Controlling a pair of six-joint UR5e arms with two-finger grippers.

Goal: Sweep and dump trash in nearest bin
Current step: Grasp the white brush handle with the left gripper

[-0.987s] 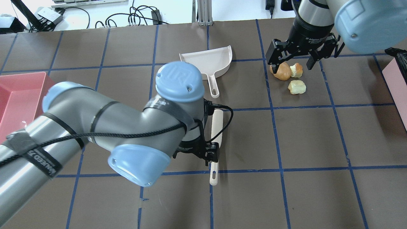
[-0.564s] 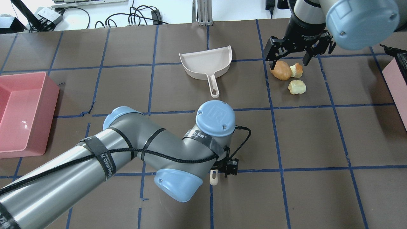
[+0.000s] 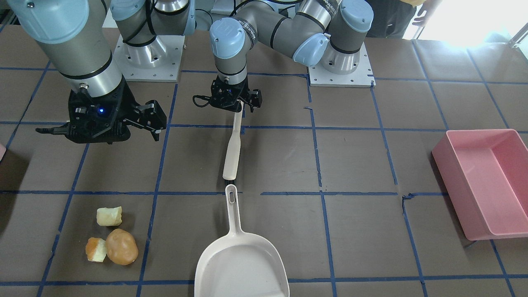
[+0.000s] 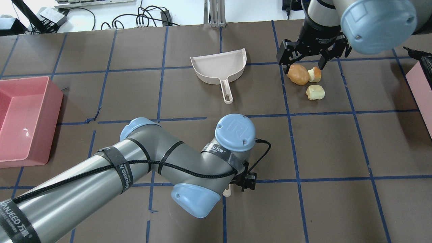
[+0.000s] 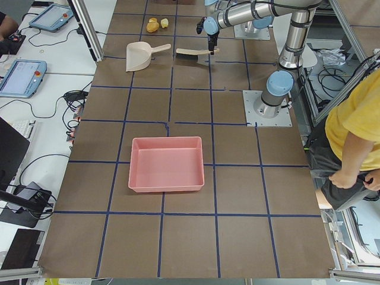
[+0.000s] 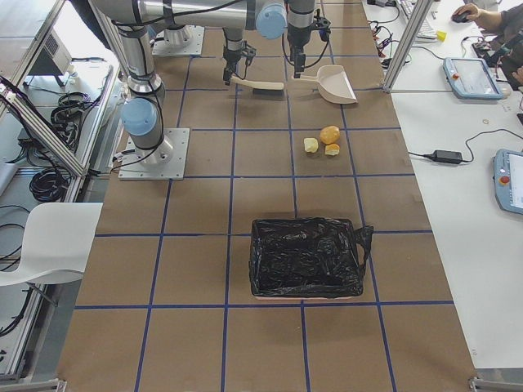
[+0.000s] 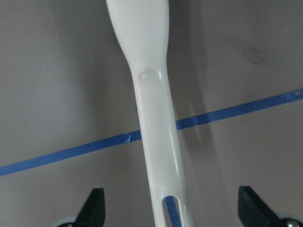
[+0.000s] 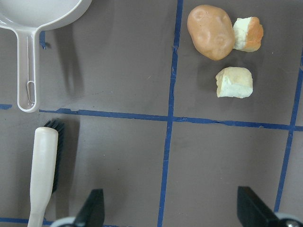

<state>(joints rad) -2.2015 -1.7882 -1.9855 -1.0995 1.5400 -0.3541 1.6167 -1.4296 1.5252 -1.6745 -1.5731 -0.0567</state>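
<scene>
The trash lies together on the mat: a tan-brown potato-like lump point(image 4: 298, 74), an orange chunk point(image 4: 315, 74) touching it, and a pale yellow chunk point(image 4: 315, 92) just nearer. My right gripper point(image 4: 302, 60) hangs open and empty above the table short of them; its wrist view shows the lump point(image 8: 210, 31) and both chunks. My left gripper point(image 3: 235, 105) is open, low over the end of the white brush handle point(image 7: 156, 118), with one finger on each side of it and not touching. The brush point(image 3: 233, 148) lies flat. The beige dustpan point(image 4: 221, 65) lies beyond the brush.
A pink bin point(image 4: 23, 118) stands at the table's left edge. A bin lined with a black bag point(image 6: 306, 257) stands on the right side, its edge showing in the overhead view point(image 4: 420, 87). My left arm hides most of the brush from overhead.
My left arm has swung toward the near end of the brush handle and dropped lower over it. My right gripper has drifted slightly back and left.
</scene>
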